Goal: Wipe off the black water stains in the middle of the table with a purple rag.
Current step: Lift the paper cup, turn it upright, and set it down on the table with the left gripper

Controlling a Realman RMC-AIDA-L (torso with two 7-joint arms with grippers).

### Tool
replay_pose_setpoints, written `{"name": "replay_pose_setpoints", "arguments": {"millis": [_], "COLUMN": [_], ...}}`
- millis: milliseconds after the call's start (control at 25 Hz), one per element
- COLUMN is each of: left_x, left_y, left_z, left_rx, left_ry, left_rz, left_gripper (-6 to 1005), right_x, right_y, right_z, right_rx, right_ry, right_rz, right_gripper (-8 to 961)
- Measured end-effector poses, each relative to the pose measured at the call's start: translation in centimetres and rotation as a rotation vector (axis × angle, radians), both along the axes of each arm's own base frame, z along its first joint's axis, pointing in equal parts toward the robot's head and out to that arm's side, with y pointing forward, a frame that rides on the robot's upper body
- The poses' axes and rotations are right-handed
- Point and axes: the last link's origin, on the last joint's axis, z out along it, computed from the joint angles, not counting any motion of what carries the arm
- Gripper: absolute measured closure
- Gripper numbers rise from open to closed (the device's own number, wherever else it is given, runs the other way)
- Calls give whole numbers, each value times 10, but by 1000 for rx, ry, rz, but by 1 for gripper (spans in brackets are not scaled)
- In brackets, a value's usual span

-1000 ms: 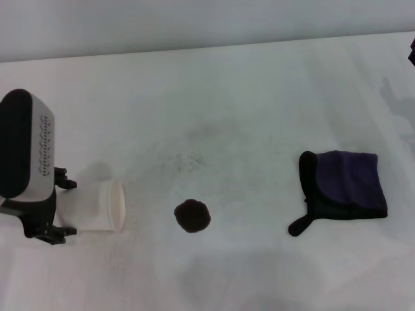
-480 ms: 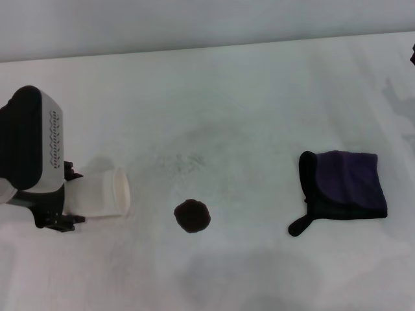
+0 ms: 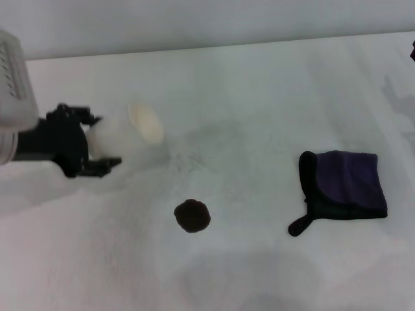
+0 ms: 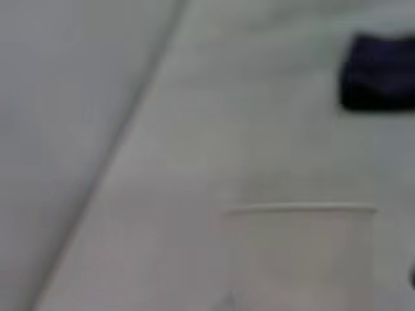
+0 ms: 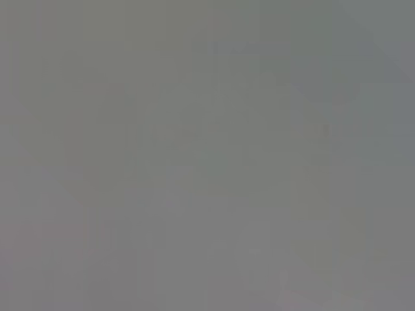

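Note:
The black water stain (image 3: 192, 216) is a small roundish dark blot in the middle of the white table (image 3: 246, 84). The purple rag (image 3: 343, 183) lies folded to its right, black tail corner toward the front; it also shows in the left wrist view (image 4: 379, 72). My left gripper (image 3: 97, 144) is at the left, shut on a white paper cup (image 3: 126, 135) that it holds lifted and tilted, mouth toward the right. The cup's rim shows in the left wrist view (image 4: 298, 209). Only a dark sliver of my right arm (image 3: 412, 50) shows at the right edge.
Faint grey speckled smudges (image 3: 194, 159) lie behind the stain. The table's far edge (image 3: 207, 46) meets a grey wall. The right wrist view shows only a plain grey field.
My left gripper has lifted the paper cup off the table and carried it up and back, tilting it. The stain and the rag have not moved.

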Motion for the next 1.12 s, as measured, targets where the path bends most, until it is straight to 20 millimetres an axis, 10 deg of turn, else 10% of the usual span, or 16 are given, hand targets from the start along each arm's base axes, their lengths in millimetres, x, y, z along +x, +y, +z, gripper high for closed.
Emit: {"name": "replay_pose_setpoints", "arguments": {"millis": [1120], "left_x": [-80], "left_y": [-21], "left_z": [-48], "left_rx": [189], "left_ry": [-532], "left_rz": [282], "left_gripper": [262], "right_x": [-4], "right_y": [3], "right_z": [8], "right_rx": [19], "right_ry": [-25], "right_rz": [33], "right_gripper": [78]}}
